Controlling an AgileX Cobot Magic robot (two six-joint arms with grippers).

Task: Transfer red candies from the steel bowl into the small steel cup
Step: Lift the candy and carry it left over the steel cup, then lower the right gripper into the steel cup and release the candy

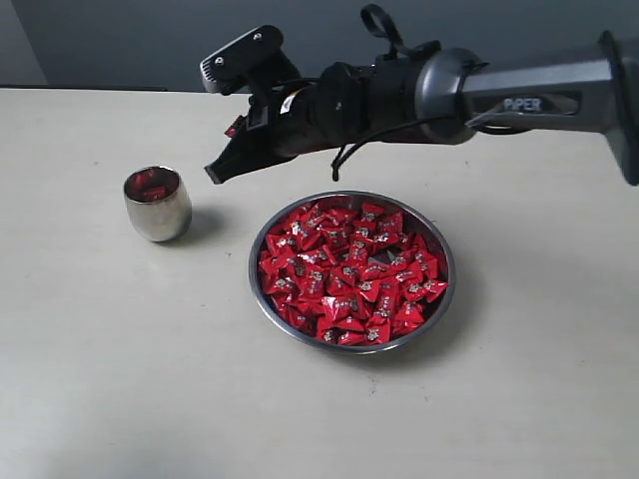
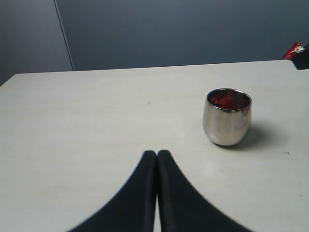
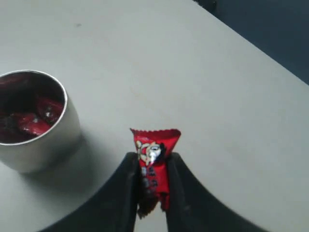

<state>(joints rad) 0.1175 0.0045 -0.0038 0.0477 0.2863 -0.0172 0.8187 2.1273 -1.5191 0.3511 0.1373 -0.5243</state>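
The steel bowl (image 1: 439, 244) sits mid-table, heaped with red candies (image 1: 349, 271). The small steel cup (image 1: 157, 204) stands to its left with a few red candies inside (image 3: 29, 121). My right gripper (image 1: 216, 172) hangs above the table between cup and bowl, right of the cup and higher than its rim. It is shut on one red candy (image 3: 153, 159), whose pinched end sticks out past the fingertips. My left gripper (image 2: 157, 153) is shut and empty, high over bare table, with the cup (image 2: 227, 117) ahead of it and off to one side.
The pale table (image 1: 120, 379) stretches around both vessels. A dark wall (image 1: 120, 40) rises behind the far table edge. The right arm's black body (image 1: 379, 100) spans above the bowl's far side.
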